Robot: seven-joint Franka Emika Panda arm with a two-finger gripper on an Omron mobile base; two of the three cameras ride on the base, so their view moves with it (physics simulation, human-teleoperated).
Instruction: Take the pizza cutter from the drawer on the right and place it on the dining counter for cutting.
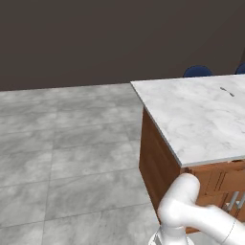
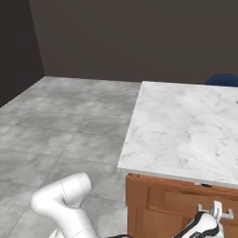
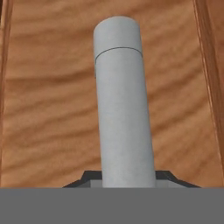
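The pizza cutter is hidden from view. In the hand view a grey cylindrical drawer handle (image 3: pixel 122 105) runs up the middle against the brown wooden drawer front (image 3: pixel 48 109). My gripper (image 3: pixel 127 179) is shut on this handle, one dark fingertip on each side of its lower end. From the right base view my gripper (image 2: pixel 210 219) sits low at the drawer front (image 2: pixel 181 201), under the edge of the dining counter (image 2: pixel 186 125). The counter's white marble top (image 1: pixel 201 119) lies to the right, with pale handles (image 1: pixel 234 201) on the wooden body below it.
Grey tiled floor (image 1: pixel 62 153) spreads to the left of the island. Blue chair backs (image 1: pixel 197 72) (image 2: pixel 223 79) stand behind the far edge of the counter. A small dark object (image 1: pixel 227 91) lies on the marble near the far right. A dark wall closes the back.
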